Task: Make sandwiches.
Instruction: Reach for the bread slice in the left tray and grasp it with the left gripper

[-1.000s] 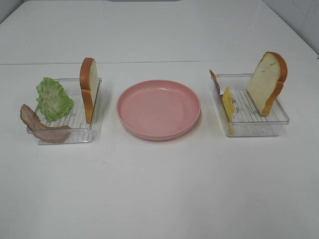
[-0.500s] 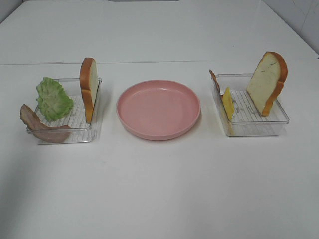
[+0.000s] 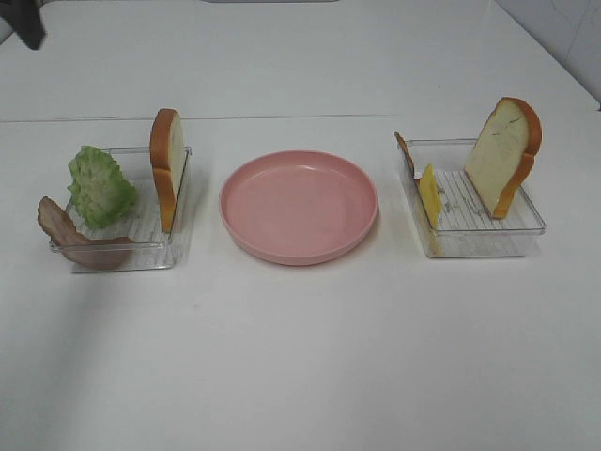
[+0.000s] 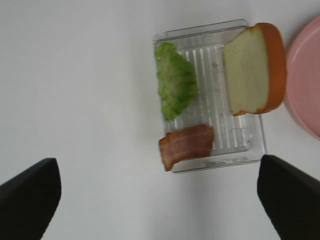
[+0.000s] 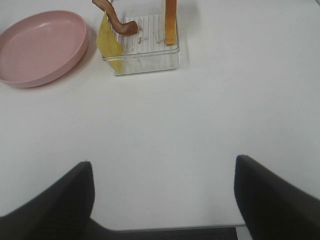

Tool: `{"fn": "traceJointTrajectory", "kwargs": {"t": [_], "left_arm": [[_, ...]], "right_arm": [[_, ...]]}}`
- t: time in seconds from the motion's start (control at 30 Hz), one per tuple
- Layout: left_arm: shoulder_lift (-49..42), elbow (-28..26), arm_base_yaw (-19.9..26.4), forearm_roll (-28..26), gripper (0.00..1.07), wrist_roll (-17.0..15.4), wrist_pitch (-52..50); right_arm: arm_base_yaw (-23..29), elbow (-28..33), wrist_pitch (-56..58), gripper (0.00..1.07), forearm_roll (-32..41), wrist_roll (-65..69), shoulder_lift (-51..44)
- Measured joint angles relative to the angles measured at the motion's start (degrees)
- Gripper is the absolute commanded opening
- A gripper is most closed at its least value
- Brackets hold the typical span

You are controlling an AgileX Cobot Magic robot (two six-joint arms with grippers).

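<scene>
The sandwich parts stand apart in two clear trays. The left tray [image 3: 178, 246] holds a bread slice on edge [image 3: 166, 167], green lettuce [image 3: 99, 186] and a bacon strip [image 3: 80, 240]. The right tray [image 3: 484, 242] holds a leaning bread slice [image 3: 505, 155], yellow cheese [image 3: 430, 197] and bacon [image 3: 404, 148]. In the left wrist view my left gripper [image 4: 160, 200] is open, high above the table beside the lettuce [image 4: 175, 87], bacon [image 4: 186, 145] and bread [image 4: 252, 70]. In the right wrist view my right gripper [image 5: 165, 200] is open, well short of the cheese [image 5: 110, 42] and bread [image 5: 170, 20].
A round pink plate [image 3: 299, 205] sits between the trays on the white table. It also shows in the right wrist view [image 5: 40, 47]. A dark part of my left arm [image 3: 26, 21] shows at the far left corner.
A dark part of my left arm has come into the far left corner of the exterior view. The food and the trays have not moved.
</scene>
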Motion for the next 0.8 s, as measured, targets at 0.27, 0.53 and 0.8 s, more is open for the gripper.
{"fn": "traceJointTrajectory", "kwargs": {"t": [0.27,0.53,0.8], "left_arm": [[11.17,-5.21,-8.37,0.74,1.02,-6.07,-0.06],[18.28,-9.4,-11.12,3.44,1.02,-10.54,0.0],[22.4,-11.8,-11.46,3.44,1.02,-11.34,-1.15]], "right_arm": [[0.0,0.0,0.0,0.75,0.0,0.0,0.0],[0.0,0.0,0.0,0.75,0.0,0.0,0.0],[0.0,0.0,0.0,0.75,0.0,0.0,0.0]]}}
